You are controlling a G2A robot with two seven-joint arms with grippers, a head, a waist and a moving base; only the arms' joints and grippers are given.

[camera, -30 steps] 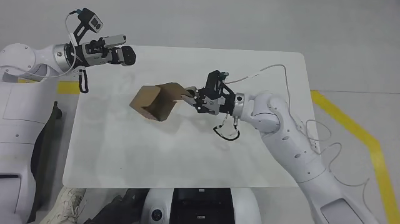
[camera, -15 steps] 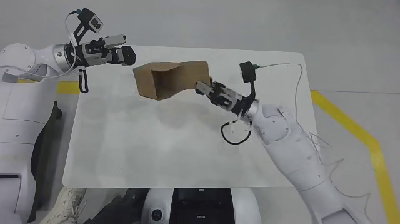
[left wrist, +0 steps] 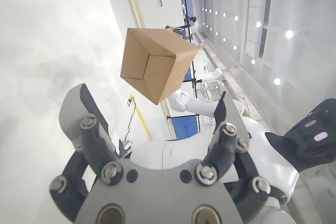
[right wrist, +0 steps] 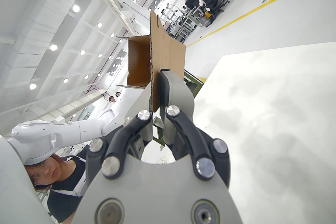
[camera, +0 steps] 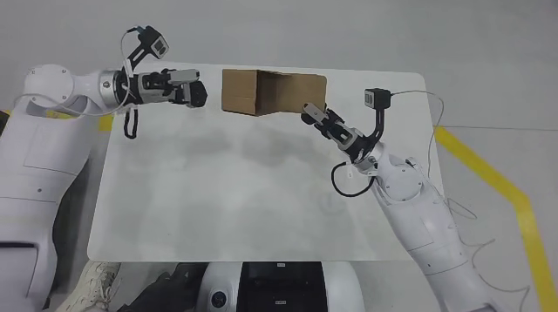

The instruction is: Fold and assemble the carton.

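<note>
A brown cardboard carton (camera: 272, 92) hangs in the air over the far middle of the white table (camera: 261, 199). My right gripper (camera: 311, 110) is shut on one of its flaps (right wrist: 155, 78), seen edge-on between the fingers in the right wrist view. The carton (left wrist: 155, 62) shows an open end toward the left wrist camera. My left gripper (camera: 199, 92) stands open a short way to the left of the carton, level with it, with nothing between its fingers (left wrist: 89, 104).
A black cable (camera: 344, 181) loop hangs from the right arm's wrist. The table's near half is bare white surface. A yellow floor line (camera: 488, 172) runs past the table's right side.
The right arm has lifted the carton off the table and carried it toward the far edge, turning it. The left gripper has moved right, closer to the carton.
</note>
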